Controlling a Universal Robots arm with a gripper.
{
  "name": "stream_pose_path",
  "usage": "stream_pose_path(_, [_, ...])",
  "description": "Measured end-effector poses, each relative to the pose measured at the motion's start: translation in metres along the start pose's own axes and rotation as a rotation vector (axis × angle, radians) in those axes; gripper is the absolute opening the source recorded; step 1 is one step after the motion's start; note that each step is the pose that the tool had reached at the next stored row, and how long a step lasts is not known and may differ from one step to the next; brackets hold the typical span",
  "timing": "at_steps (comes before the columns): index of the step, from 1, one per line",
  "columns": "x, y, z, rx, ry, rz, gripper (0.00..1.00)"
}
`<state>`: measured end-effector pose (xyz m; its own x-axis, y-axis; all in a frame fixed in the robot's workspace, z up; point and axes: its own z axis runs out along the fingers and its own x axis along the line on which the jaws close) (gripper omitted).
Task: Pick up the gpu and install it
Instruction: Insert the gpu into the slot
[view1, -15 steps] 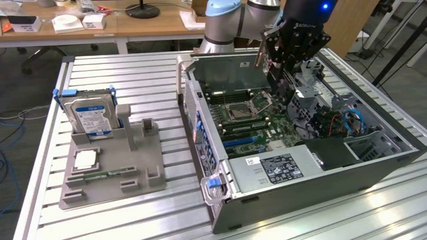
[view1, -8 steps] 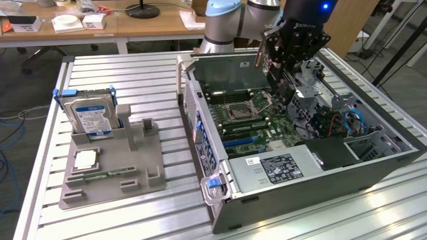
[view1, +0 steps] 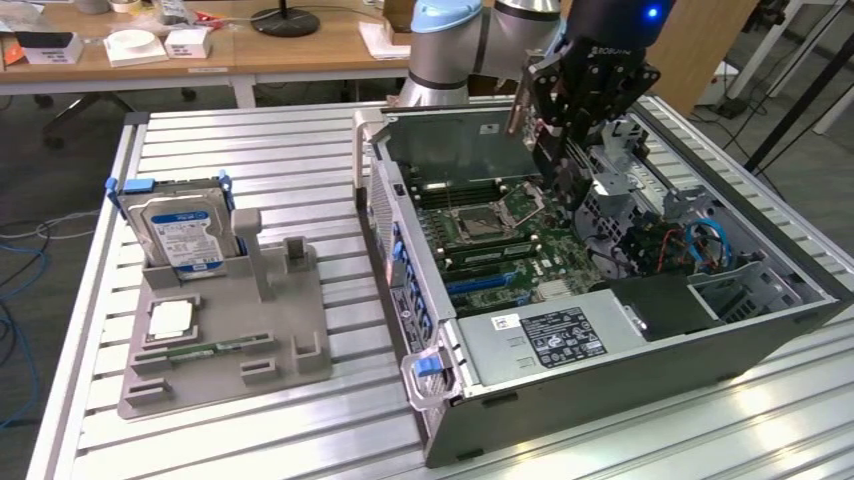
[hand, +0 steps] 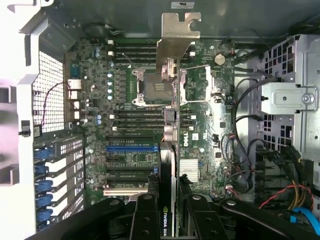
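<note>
My gripper (view1: 566, 150) hangs over the open computer case (view1: 667, 345), above the motherboard (view1: 494, 235). It is shut on the gpu (view1: 561, 180), which hangs edge-down between the fingers. In the wrist view the gpu (hand: 171, 125) shows edge-on as a thin dark card with a silver end bracket (hand: 177, 37), and the black fingers (hand: 146, 215) clamp it from both sides. The card is held clear above the board, over the row of expansion slots next to the blue slot (hand: 131, 148).
A grey fixture tray (view1: 287, 340) at the exterior view's left holds an upright hard drive (view1: 187, 235), a small chip (view1: 171, 320) and a memory stick (view1: 214, 350). Inside the case, a metal drive cage (hand: 287, 100) and loose cables (hand: 240, 165) flank the board.
</note>
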<state>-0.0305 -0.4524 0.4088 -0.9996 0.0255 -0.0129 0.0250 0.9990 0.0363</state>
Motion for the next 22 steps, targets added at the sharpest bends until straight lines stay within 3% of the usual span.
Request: stream_pose_path(22, [0.0,0.0,0.0,-0.0023,0.0067,-0.184,0.26])
